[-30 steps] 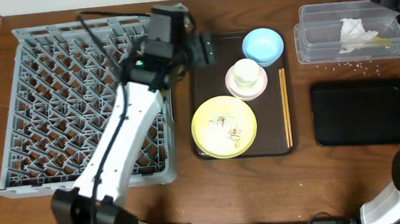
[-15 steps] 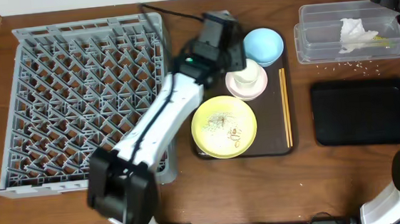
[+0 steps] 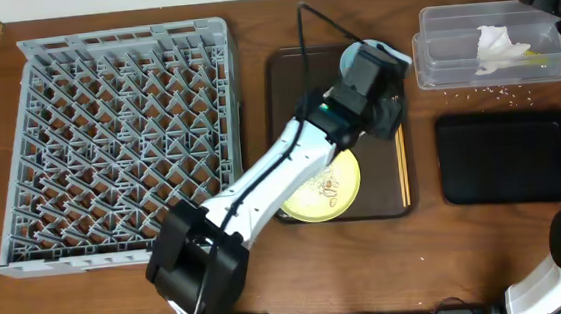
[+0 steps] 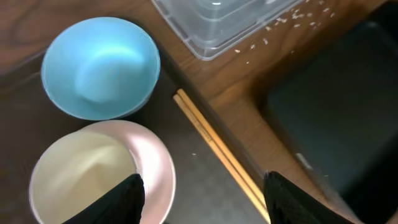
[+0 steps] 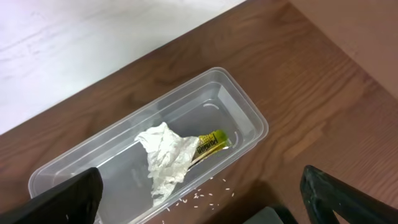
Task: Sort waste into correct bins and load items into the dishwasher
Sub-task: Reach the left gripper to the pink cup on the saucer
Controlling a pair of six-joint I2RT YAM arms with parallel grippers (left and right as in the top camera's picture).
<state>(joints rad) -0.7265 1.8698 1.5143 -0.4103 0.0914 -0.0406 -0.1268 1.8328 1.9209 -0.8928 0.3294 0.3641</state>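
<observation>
My left gripper (image 4: 208, 202) is open and empty. It hovers low over the brown serving tray, between the pink bowl (image 4: 155, 168) with the small cup (image 4: 81, 174) in it and the wooden chopsticks (image 4: 214, 146). The light blue bowl (image 4: 99, 65) lies just beyond. In the overhead view the left arm (image 3: 386, 117) hides the bowls and cup. The yellow plate (image 3: 328, 188) with a few scraps and the chopsticks (image 3: 402, 162) show. My right gripper (image 5: 205, 205) is open above the clear tub (image 5: 249, 118), which holds the white napkin (image 5: 165, 158) and the green-and-yellow wrapper (image 5: 211, 143).
The grey dish rack (image 3: 119, 140) fills the left side. The black tray (image 3: 511, 156) lies front right, below the clear tub (image 3: 433, 55). Rice grains (image 3: 496, 90) are scattered on the table between them. The brown serving tray (image 3: 286, 96) sits in the middle.
My left arm has swung right, from the rack's back right corner across the serving tray to above the bowls and chopsticks. The right arm has not moved.
</observation>
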